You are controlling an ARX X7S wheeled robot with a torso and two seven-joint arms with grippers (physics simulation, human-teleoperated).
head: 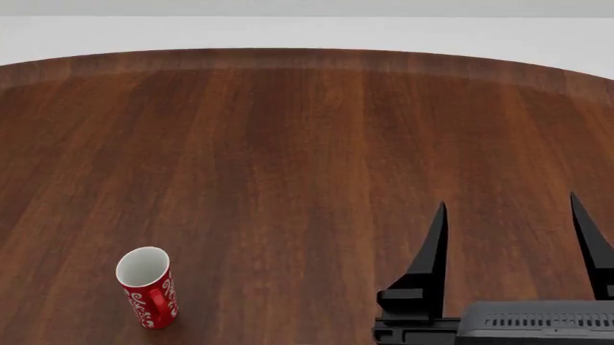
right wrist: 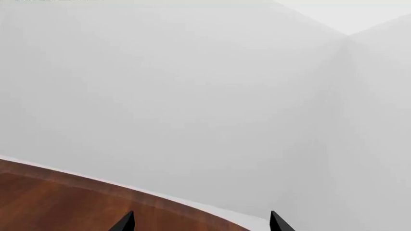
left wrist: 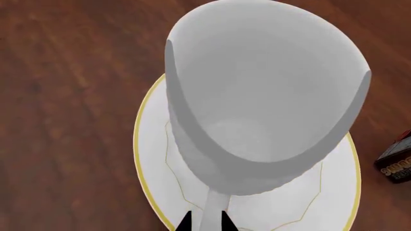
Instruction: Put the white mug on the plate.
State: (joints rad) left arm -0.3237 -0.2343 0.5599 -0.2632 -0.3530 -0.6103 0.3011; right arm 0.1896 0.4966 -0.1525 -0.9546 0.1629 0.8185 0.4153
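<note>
Left wrist view: the white mug (left wrist: 263,96) fills the frame, sitting over the plate (left wrist: 154,163) on the wooden table (left wrist: 64,96).

Going left to right: bare wood, then the plate's gold rim curving round, then the mug with its open mouth turned toward the camera and the plate showing beneath its base; whether the base actually touches the plate I cannot tell. The left gripper (left wrist: 205,222) shows only as two dark fingertips close together, either side of the mug's handle, seemingly pinching it. A dark box (left wrist: 395,161) lies at the view's right edge. From the head view, a red mug (head: 149,286) stands upright at the left, and the right gripper (head: 508,237) hovers over the wood with its fingers spread wide, holding nothing.
</note>
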